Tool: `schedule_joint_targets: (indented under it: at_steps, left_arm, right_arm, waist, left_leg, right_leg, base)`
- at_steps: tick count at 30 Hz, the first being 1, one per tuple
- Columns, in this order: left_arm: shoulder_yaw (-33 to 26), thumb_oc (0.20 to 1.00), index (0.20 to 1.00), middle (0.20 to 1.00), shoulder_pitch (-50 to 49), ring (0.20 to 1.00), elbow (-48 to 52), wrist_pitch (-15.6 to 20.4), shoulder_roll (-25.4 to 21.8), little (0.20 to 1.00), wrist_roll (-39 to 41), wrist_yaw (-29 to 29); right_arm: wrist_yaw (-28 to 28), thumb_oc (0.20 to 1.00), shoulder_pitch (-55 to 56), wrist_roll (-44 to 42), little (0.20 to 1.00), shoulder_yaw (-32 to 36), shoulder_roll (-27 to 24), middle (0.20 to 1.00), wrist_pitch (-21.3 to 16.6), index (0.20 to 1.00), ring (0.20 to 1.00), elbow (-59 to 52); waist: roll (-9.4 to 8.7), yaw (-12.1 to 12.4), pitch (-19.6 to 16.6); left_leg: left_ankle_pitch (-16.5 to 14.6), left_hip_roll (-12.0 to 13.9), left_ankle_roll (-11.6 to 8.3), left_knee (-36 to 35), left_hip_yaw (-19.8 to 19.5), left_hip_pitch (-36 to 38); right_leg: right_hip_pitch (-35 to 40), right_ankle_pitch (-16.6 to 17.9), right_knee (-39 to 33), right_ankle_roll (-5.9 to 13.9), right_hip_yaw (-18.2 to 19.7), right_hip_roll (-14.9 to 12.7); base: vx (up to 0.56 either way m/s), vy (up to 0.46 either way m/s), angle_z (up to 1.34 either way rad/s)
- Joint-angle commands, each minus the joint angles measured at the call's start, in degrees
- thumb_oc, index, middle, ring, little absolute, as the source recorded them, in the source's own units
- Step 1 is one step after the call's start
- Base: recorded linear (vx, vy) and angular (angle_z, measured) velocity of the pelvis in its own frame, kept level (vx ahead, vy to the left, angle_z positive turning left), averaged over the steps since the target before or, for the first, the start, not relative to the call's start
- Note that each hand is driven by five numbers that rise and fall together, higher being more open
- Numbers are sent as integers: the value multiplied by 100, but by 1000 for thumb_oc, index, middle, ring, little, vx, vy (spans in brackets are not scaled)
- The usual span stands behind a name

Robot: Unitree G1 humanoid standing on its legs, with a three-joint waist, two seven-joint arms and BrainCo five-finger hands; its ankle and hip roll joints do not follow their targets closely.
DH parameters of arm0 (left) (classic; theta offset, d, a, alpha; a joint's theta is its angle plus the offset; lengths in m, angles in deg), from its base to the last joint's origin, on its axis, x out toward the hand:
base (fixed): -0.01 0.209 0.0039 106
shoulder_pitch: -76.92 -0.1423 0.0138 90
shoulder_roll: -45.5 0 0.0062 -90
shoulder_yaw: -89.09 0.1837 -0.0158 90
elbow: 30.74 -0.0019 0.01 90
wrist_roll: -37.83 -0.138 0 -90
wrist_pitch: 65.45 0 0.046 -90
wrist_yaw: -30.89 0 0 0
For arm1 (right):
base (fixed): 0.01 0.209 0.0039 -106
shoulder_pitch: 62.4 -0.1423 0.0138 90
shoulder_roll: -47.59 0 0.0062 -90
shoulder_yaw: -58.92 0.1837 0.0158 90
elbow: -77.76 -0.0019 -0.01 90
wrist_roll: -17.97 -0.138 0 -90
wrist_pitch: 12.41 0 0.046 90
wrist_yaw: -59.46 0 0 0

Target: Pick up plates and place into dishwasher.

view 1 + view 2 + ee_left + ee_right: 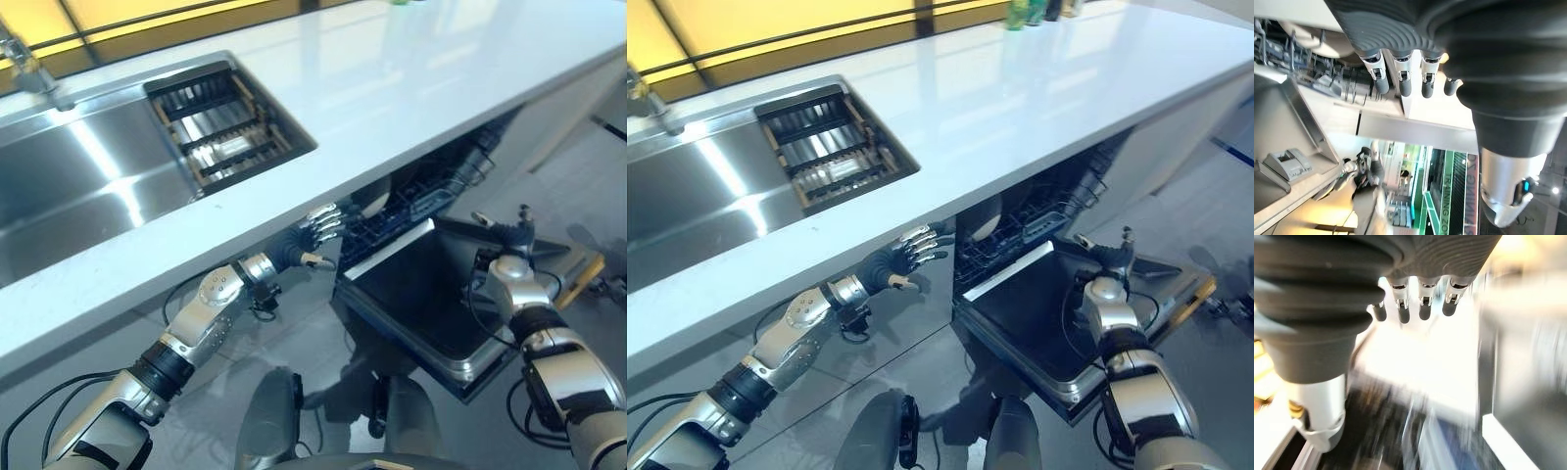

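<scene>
Fingers (328,220) of the left hand (312,238) spread straight and relaxed, empty, just under the front edge of the white worktop (421,88), beside the open dishwasher (411,201). Left eye view: steel sink (69,186) set into the worktop at far left, slatted drain rack (230,122) in its right-hand part, tap (34,70) at the back; dishwasher door (431,294) folded down flat, dark inner face upward; lower rack (392,220) inside the dishwasher; pale round plate (372,204) standing on edge in that rack, just beyond the left fingertips, apart from them. Right hand (505,235) above the far right part of the door, fingers extended, holding nothing. Right eye view: same arrangement; plate (987,223) upright at the left end of the rack, bottles (1038,10) at the far back edge of the worktop. Left wrist view: dark-tipped fingers (1403,81) in a straight row, thumb (1508,200) apart, nothing between them; rack wires (1327,73) and a pale curved plate edge (1305,41) past the fingertips; detergent compartment (1286,161) on the door's inner face. Right wrist view: fingers (1422,303) straight, nothing grasped; background smeared, contents past the fingertips impossible to tell.
</scene>
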Motion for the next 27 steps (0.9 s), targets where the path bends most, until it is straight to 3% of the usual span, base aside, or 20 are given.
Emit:
schedule_joint_targets:
  at_steps: [1,8,16,17,18,21,24,25,27]
  left_arm:
    - [102,1000,1000,1000,-354,1000,555,506,281,1000,-96,22]
    - [182,1000,1000,1000,-312,1000,732,446,184,1000,17,112]
    - [127,1000,1000,1000,-266,1000,1033,381,30,1000,175,81]
    - [95,1000,1000,1000,-234,1000,1095,353,-7,1000,223,114]
    - [91,1000,1000,1000,-233,1000,1096,351,-7,1000,224,115]
    - [79,1000,1000,1000,-69,1000,1145,222,-37,1000,312,186]
    - [33,1000,1000,1000,118,1000,1153,27,-39,1000,376,80]
    - [27,1000,1000,1000,125,1000,1149,24,-41,1000,381,70]
    - [-9,1000,1000,1000,189,1000,1066,24,-74,1000,422,-88]
  right_arm:
    - [-526,1000,339,-89,1000,446,-218,1000,-240,1000,1000,218]
    - [678,1000,753,-1350,1000,823,-259,1000,-248,1000,1000,1728]
    - [1717,1000,567,-2561,1000,810,-263,1000,-137,1000,1000,2232]
    - [2256,1000,311,-3169,1000,811,-250,1000,-34,1000,1000,2347]
    - [2264,1000,300,-3174,1000,806,-253,1000,-36,1000,1000,2359]
    - [3149,1000,-197,-4258,1000,735,-174,1000,87,1000,1000,2397]
    - [4509,1000,-839,-5258,1000,510,-140,1000,526,1000,1000,2236]
    - [4571,1000,-879,-5309,1000,489,-145,1000,550,1000,1000,2240]
    - [5669,1000,-1246,-5938,1000,327,-136,1000,822,1000,1000,2077]
  waist:
    - [303,-73,147]
    - [462,-63,322]
    - [666,46,593]
    - [715,115,704]
    - [714,112,697]
    - [747,234,847]
    - [772,366,942]
    - [773,367,944]
    - [783,431,968]
  left_leg:
    - [-253,-30,286,-514,211,416]
    - [-283,-143,331,-322,195,203]
    - [-230,-291,328,-68,64,-241]
    - [-241,-349,333,78,1,-425]
    - [-245,-350,333,89,0,-443]
    - [-272,-397,354,370,-74,-796]
    - [-256,-455,346,553,-139,-1092]
    - [-256,-457,346,563,-142,-1110]
    - [-234,-468,337,618,-169,-1218]
  right_leg:
    - [505,-315,-270,-437,103,321]
    - [255,-358,-69,-488,172,308]
    - [-211,-443,327,-587,117,262]
    - [-402,-483,515,-635,91,230]
    - [-421,-489,527,-635,92,228]
    - [-757,-530,827,-681,34,173]
    - [-1030,-563,1051,-718,-44,130]
    - [-1048,-567,1064,-719,-47,126]
    - [-1161,-579,1154,-734,-81,101]
  base:
    - [3,75,-24]
    - [-11,13,-7]
    - [-58,-40,3]
    - [-42,-34,6]
    - [-92,-86,7]
    - [-98,-102,12]
    - [-106,-105,6]
    - [-80,-76,4]
    - [-64,-62,-2]
